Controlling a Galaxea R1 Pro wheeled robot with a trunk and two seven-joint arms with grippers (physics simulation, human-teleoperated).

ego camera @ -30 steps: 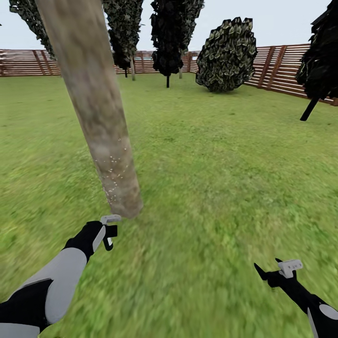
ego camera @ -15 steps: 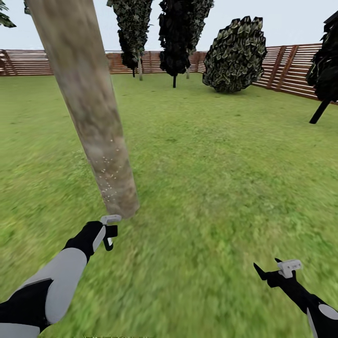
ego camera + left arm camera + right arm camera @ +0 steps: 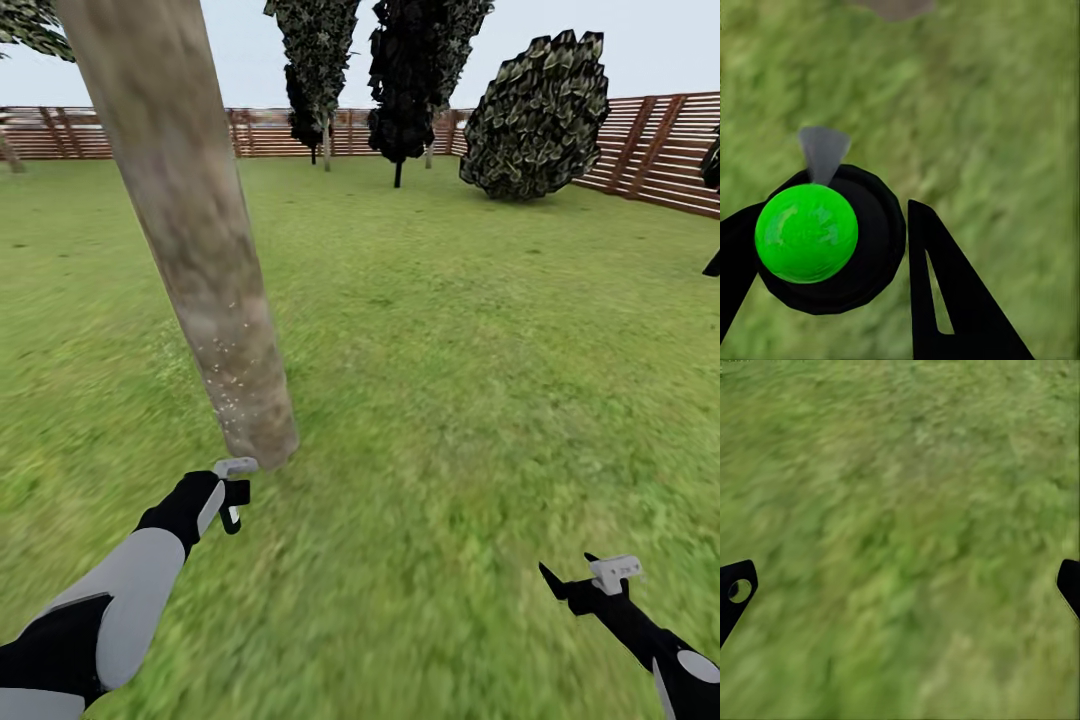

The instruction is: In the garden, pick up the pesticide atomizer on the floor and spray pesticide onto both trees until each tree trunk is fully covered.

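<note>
One tree's thick mottled grey-tan trunk (image 3: pixel 195 240) leans across the left of the head view, with pale specks on its lower part. Its base (image 3: pixel 892 7) also shows in the left wrist view. My left gripper (image 3: pixel 235 497) hangs just in front of that base, over the grass floor (image 3: pixel 450 400). It is shut on the pesticide atomizer (image 3: pixel 806 232), seen end-on as a dark round body with a bright green top and a grey nozzle. In the head view the atomizer (image 3: pixel 232 516) is mostly hidden by the fingers. My right gripper (image 3: pixel 568 572) stands open and empty low at the right, its fingers (image 3: pixel 735 592) wide apart above grass.
A brown slat fence (image 3: pixel 650 150) rings the lawn at the back and right. Thin dark cypress-like trees (image 3: pixel 415 70) and a round bush (image 3: pixel 535 115) stand far off. Open grass lies between the trunk and my right arm.
The whole head view has swung left, so the far trees and fence slid to the right. Both arms hold the same pose relative to the camera.
</note>
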